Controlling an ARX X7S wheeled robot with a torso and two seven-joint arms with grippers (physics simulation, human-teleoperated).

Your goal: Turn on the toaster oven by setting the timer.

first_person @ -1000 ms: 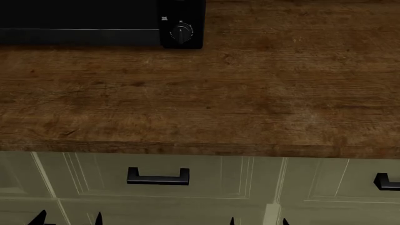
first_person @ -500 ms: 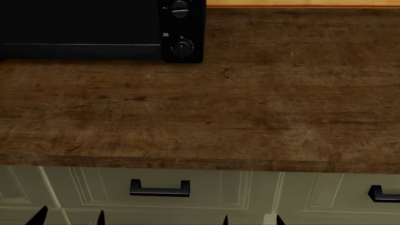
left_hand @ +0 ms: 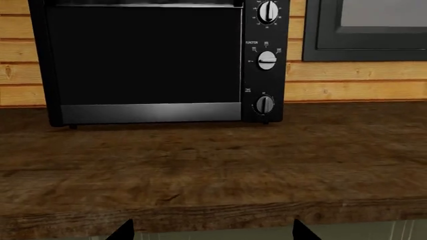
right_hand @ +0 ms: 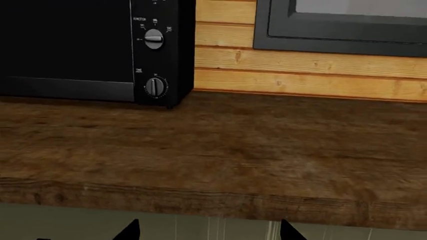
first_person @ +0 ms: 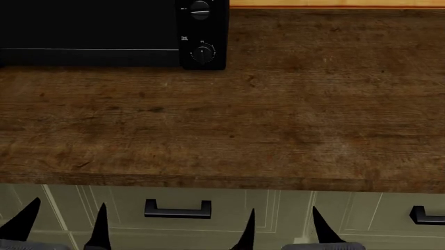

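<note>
I've raised both arms: the spread, empty left fingers [first_person: 62, 229] and right fingers [first_person: 285, 229] now show at the near tabletop [first_person: 278, 130] edge, well short of the small black timer [first_person: 202, 52] low on the boxy black toaster oven [first_person: 90, 31], far left.

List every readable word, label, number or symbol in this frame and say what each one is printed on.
"FUNCTION": on the toaster oven side panel, above the middle knob.
Label above the timer: too small to read.
Numbers ringing the top knob: too blurred to read.
Icons around the middle knob: small pictograms, not legible.
No brand name or other text is visible.
</note>
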